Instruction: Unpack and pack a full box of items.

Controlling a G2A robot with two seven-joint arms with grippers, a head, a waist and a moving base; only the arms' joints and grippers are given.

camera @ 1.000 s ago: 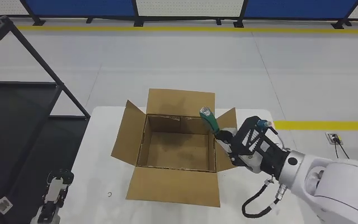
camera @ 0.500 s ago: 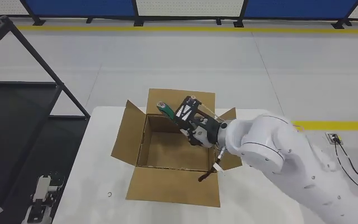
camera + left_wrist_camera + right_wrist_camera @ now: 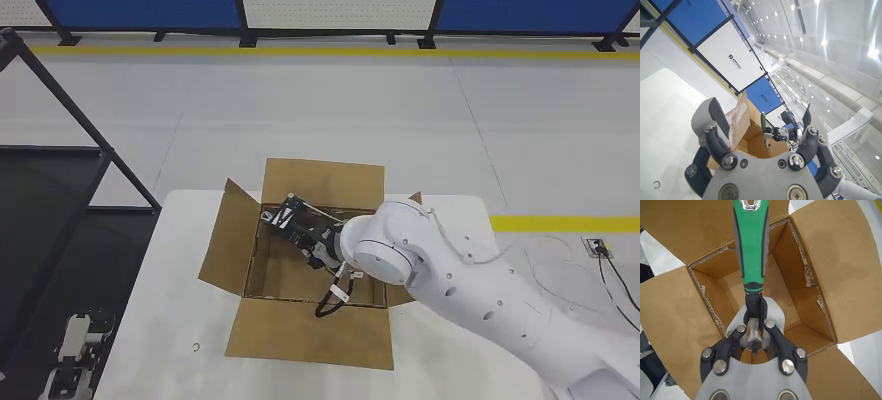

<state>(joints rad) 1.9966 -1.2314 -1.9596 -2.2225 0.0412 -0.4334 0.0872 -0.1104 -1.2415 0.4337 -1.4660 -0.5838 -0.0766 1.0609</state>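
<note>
The left end effector (image 3: 760, 108) sits raised off the table's (image 3: 180, 300) near-left edge, its fingers spread wide with nothing between them. A small open ring (image 3: 196, 347) lies on the table between it and the cardboard box (image 3: 300, 335), which stands mid-table with all four flaps folded outward. Over the far-left part of the box's opening, the right end effector (image 3: 754, 308) is clenched on the dark neck of a green-handled tool (image 3: 751, 247). The handle runs straight out beyond the fingertips and ends in a chrome cap, toward the far-left corner. The right arm (image 3: 450, 290) extends from the near right, across the right flap, with its wrist bent inward over the box.
</note>
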